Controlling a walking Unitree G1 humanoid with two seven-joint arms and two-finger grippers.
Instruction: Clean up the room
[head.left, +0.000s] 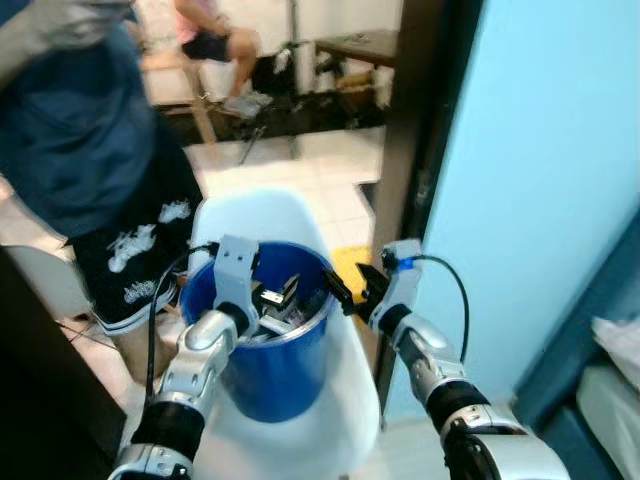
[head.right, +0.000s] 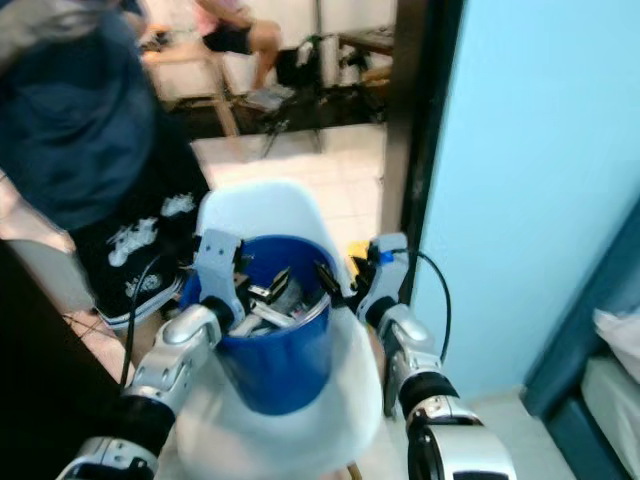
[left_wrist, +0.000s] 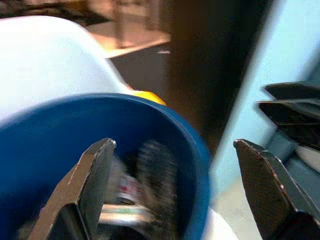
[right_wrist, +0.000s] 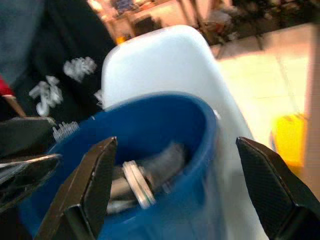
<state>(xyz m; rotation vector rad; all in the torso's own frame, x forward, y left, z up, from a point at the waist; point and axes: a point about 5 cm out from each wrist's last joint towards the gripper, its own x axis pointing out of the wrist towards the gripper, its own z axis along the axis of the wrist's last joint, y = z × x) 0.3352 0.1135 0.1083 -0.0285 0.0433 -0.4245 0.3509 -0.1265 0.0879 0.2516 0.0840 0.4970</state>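
Bucket (head.left: 270, 370) (blue, with blurry junk inside) sits on a white chair (head.left: 300, 215), right between both pincers. Left pincer (head.left: 272, 298) is spread wide over the rim, holding nothing; right pincer (head.left: 352, 285) gapes open beside the far rim. Behind stands a person in dark shorts (head.left: 130, 250).
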